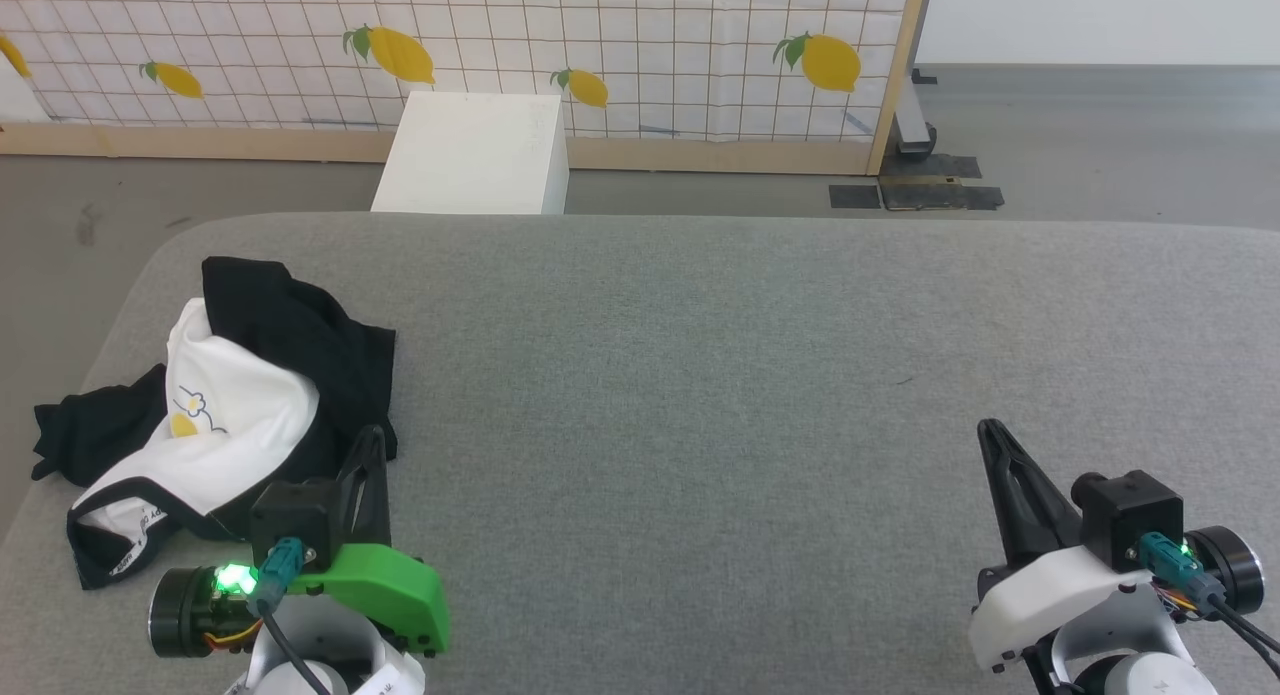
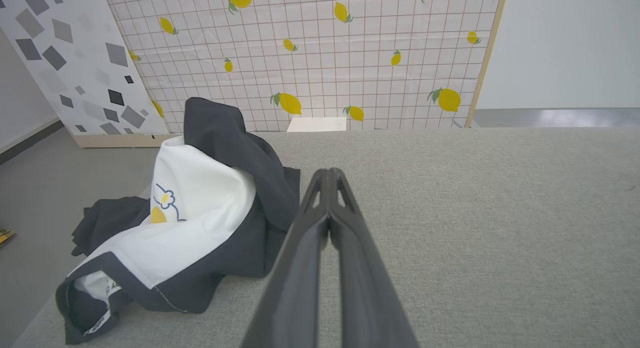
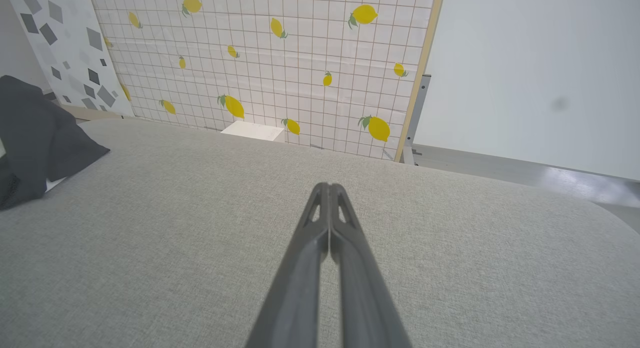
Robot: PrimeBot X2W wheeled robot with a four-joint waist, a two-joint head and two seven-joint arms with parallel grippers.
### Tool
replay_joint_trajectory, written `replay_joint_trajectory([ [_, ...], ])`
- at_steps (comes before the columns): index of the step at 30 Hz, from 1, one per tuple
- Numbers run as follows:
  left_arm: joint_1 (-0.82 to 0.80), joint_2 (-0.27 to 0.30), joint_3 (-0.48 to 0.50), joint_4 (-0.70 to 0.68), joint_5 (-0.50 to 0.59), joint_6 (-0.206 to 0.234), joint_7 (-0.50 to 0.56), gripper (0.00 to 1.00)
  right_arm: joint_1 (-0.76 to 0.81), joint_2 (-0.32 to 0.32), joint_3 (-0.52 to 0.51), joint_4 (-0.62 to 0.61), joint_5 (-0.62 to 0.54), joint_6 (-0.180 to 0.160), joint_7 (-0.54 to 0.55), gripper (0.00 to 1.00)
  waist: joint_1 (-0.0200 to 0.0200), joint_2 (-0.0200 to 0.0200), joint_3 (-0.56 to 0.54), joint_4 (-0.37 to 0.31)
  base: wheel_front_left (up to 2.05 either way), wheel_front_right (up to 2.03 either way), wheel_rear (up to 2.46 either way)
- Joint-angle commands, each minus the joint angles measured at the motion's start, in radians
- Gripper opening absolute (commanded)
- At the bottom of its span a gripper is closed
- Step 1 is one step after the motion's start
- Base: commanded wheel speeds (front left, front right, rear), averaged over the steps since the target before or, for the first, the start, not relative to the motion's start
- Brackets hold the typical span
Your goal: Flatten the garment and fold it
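Lying crumpled at the left side of the grey padded table (image 1: 700, 375), the shirt (image 1: 235, 420) shows its white body and cartoon print uppermost, with black sleeves bunched behind and beside it. The left gripper (image 1: 372, 443) hovers just beside the heap's right edge, jaws pressed together on nothing. The right gripper (image 1: 992, 437) waits well apart over bare table, its jaws likewise pressed together and empty. Flattening appears not yet begun. Doing it well likely means spreading the left jaws first, then pinching a single layer at a black-banded edge rather than a thick fold. The cloth should probably be drawn toward the open middle, where the right gripper can reach a second edge and both arms can pull it taut.
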Motion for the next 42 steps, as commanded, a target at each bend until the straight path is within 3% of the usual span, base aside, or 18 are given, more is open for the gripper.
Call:
replay_joint_trajectory([
  [1, 0.011, -0.005, 0.003, -0.003, 0.013, 0.007, 0.001, 0.0, -0.015, 0.002, 0.002, -0.005, -0.006, -0.002, 0.0, 0.0, 0.0, 0.0076, 0.0, 0.0, 0.0, 0.0, 0.0],
  [23, 0.011, -0.005, 0.003, -0.003, 0.013, 0.007, 0.001, 0.0, -0.015, 0.002, 0.002, -0.005, -0.006, -0.002, 0.0, 0.0, 0.0, 0.0076, 0.0, 0.0, 0.0, 0.0, 0.0],
  [24, 0.0, 0.0, 0.0, 0.0, 0.0, 0.0, 0.0, 1.0, 0.0, 0.0, 0.0, 0.0, 0.0, 0.0, 0.0, 1.0, 0.0, 0.0, 0.0, 0.0, 0.0, 0.0, 0.0],
  [42, -0.015, 0.0, -0.032, 0.026, -0.04, 0.018, -0.028, 1.0, -0.01, 0.0, -0.008, 0.021, 0.014, 0.0, -0.02, 1.0, 0.0, 0.0009, -0.001, 0.004, 0.0, 0.0, 0.0],
])
